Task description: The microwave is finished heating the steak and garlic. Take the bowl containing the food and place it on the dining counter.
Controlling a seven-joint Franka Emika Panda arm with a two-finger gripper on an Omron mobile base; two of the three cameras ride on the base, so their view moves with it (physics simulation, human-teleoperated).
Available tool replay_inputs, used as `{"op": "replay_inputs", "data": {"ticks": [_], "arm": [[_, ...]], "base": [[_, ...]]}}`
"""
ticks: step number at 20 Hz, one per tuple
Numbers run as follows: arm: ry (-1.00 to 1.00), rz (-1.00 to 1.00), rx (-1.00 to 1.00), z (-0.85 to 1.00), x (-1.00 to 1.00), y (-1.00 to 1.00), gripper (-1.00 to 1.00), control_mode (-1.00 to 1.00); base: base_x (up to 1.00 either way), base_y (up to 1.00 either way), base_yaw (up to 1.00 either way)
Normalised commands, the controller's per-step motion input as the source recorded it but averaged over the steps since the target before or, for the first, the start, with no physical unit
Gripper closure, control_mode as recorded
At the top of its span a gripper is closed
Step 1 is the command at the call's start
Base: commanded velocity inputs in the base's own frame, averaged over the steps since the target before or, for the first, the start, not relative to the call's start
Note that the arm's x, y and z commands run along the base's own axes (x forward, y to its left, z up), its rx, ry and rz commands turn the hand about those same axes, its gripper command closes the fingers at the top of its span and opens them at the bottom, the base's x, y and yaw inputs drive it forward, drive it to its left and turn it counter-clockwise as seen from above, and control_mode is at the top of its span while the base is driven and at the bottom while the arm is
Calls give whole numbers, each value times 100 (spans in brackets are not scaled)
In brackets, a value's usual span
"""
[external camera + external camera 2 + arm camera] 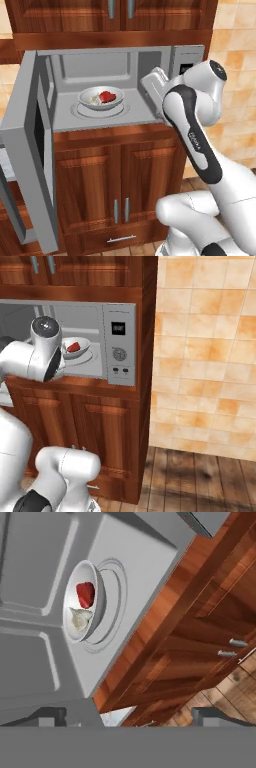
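Observation:
The silver-grey microwave stands with its door swung wide to the left. Inside, on the round turntable, sits the white bowl with the red steak and the pale garlic in it. My gripper hovers at the right side of the opening, just outside the cavity, apart from the bowl. In the hand view the bowl, steak and garlic lie well ahead of my open gripper, whose fingertips stand far apart with nothing between them. The dining counter is out of view.
The control panel flanks the cavity on the right. Wooden cabinets sit above and below the microwave. A tiled wall and wooden floor lie to the right. The open door juts out on the left.

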Motion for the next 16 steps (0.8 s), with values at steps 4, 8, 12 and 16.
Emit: {"op": "replay_inputs", "data": {"ticks": [4,8,12,16], "arm": [[14,12,5,-50,100,0,-100,-100],[5,4,1,-29,100,33,-100,-100],[1,0,0,-43,100,55,-100,-100],[2,0,-2,-41,100,56,-100,-100]], "base": [[0,0,0],[0,0,0],[0,0,0],[0,0,0]]}}
